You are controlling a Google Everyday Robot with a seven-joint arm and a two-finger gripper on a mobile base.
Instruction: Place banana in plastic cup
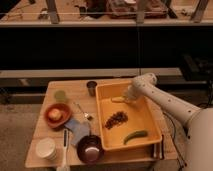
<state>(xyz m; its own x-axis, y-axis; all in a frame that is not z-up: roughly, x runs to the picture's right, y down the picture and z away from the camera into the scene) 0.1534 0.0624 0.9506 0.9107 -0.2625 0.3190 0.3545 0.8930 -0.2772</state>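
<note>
- banana (118,99) lay in the yellow tray (142,116), near its back-left corner, flat on the tray floor.
- gripper (127,94) sat low over the same back part of the tray, just beside the banana on its right.
- I saw the banana's left end sticking out clear of the gripper; I could not tell if the right end touched it.
- gripper was clenched; I could not tell whether it was grasping anything.
- White arm (165,102) reached in from the right side over the tray rim.
- plastic cup (60,95) stood on the wooden table (71,85), outside the tray to its left, well apart from the banana.
- dark metal cup (91,88) stood between the plastic cup and the tray, just beside the tray's back-left corner.
- dark brown cluster (116,119) lay mid-tray; green pod (135,135) lay near the tray's front edge.
- I logged on the left of the table: red plate (56,114) with an orange item, blue cloth (77,128), white tub (46,148), dark bowl (90,149).
</note>
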